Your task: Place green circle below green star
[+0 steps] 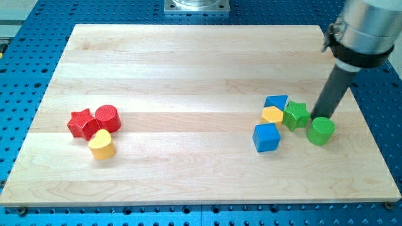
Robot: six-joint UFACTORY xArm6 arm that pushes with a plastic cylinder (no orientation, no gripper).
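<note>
The green circle [321, 130] lies at the view's right on the wooden board [188, 69]. The green star [295, 115] sits just to its left and slightly higher, close beside it. My tip [321, 117] is right at the circle's top edge, touching or nearly touching it, and to the right of the star. The dark rod rises from there up to the view's top right.
A blue block [276, 102] and a yellow block [272, 114] sit against the star's left side, with a blue cube [266, 137] below them. At the view's left are a red star [81, 123], a red circle [108, 117] and a yellow heart-like block [101, 145].
</note>
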